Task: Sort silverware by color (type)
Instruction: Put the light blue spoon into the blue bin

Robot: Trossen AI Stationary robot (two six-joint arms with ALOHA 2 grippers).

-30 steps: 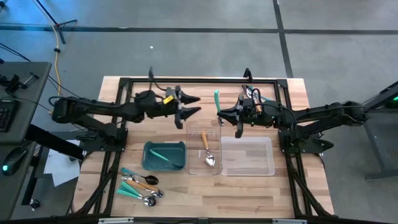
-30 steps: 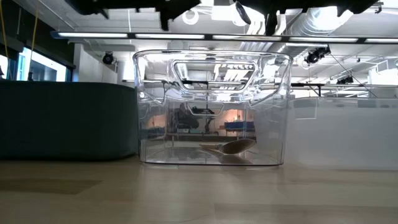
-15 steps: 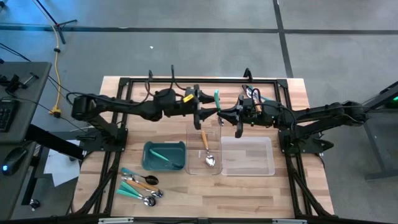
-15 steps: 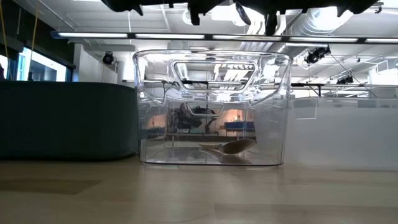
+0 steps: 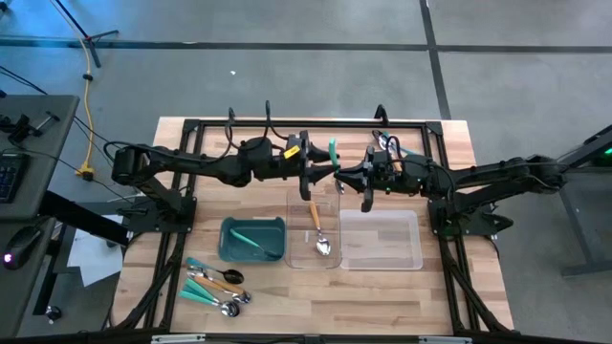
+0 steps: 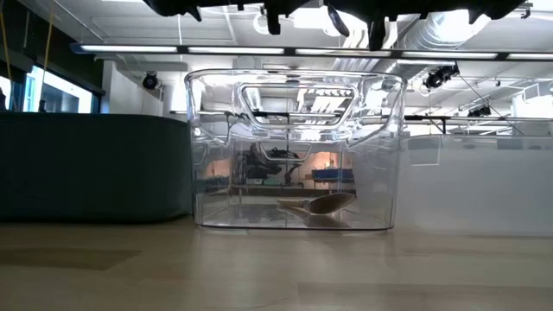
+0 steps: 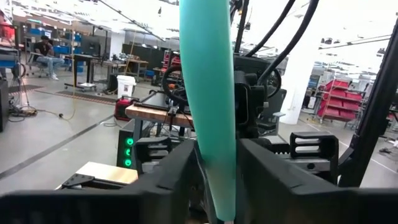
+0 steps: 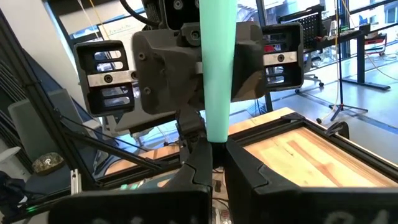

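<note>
Mid-air handoff: right gripper (image 5: 337,177) jaws pinch the teal utensil (image 5: 333,152), left gripper (image 5: 320,173) jaws half-spread around it. Early release drops it on the worktop (image 5: 459,287).

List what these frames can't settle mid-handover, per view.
- Teal utensil: its head is hidden in both wrist views; the handle runs off the top edge and the hands cover the rest.
- Left hand: high view too small to tell whether it has closed on the handle.
- Low view: both arms are cut off by the top edge.
- Silverware pile: too small in the high view to count or type.
- Teal bin: contents beyond one teal handle are unclear.
</note>
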